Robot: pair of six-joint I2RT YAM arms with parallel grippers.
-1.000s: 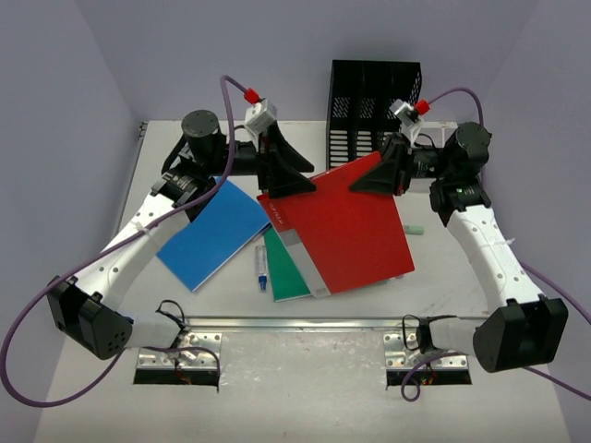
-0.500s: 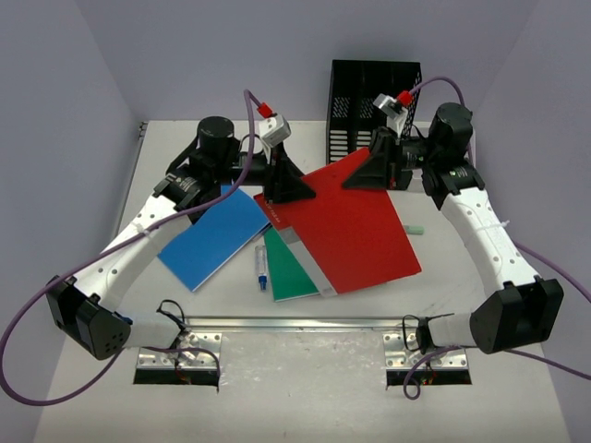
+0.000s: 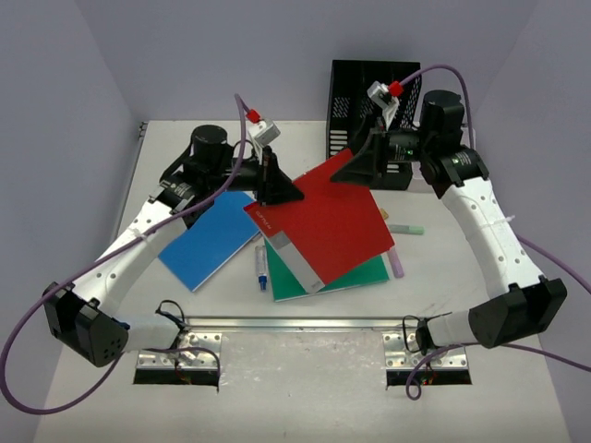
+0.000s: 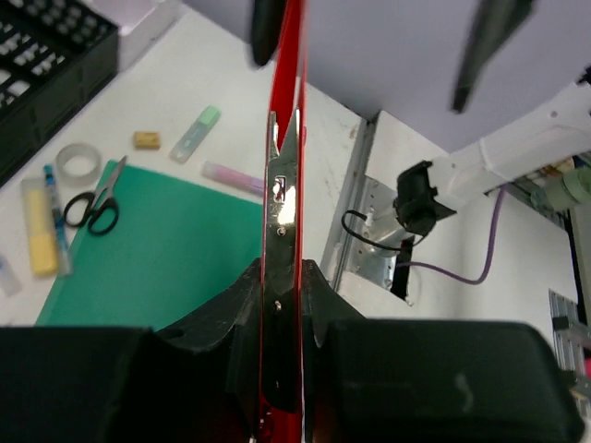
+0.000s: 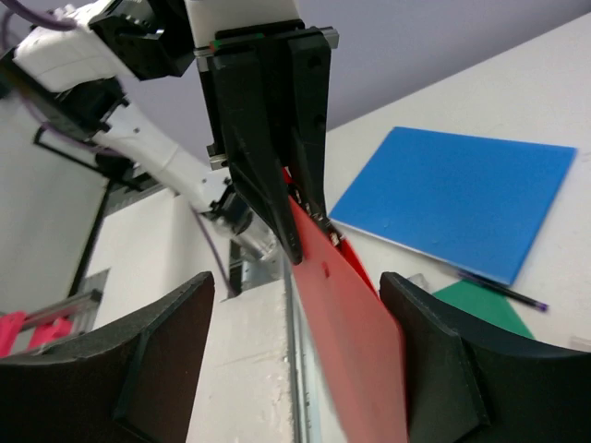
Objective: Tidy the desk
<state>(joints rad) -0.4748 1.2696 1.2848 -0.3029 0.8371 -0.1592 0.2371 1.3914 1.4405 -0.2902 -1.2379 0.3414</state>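
Observation:
A red folder [image 3: 323,226] lies tilted over the white desk [image 3: 462,277], its left edge raised. My left gripper [image 3: 277,194] is shut on that edge; in the left wrist view the folder [image 4: 282,185] stands edge-on between the closed jaws of the left gripper [image 4: 282,277]. My right gripper [image 3: 346,171] is open at the folder's far corner. In the right wrist view the red folder [image 5: 355,341] runs between that gripper's [image 5: 297,281] spread fingers, nearer the right one. A green folder [image 3: 332,277] lies under the red one. A blue folder [image 3: 212,235] lies flat to the left.
A black mesh file holder [image 3: 369,101] stands at the back behind the right gripper. A pen [image 3: 261,268], a green highlighter [image 3: 406,229] and a pink one [image 3: 397,263] lie around the folders. Scissors [image 4: 97,203], a tape roll [image 4: 78,161] and a yellow highlighter [image 4: 39,226] lie beside the green folder. A metal rail [image 3: 295,323] lines the front edge.
My left gripper has shut on the red folder's edge. My right gripper has opened off the folder. The folder has shifted left and back, uncovering more of the green folder and the pink highlighter.

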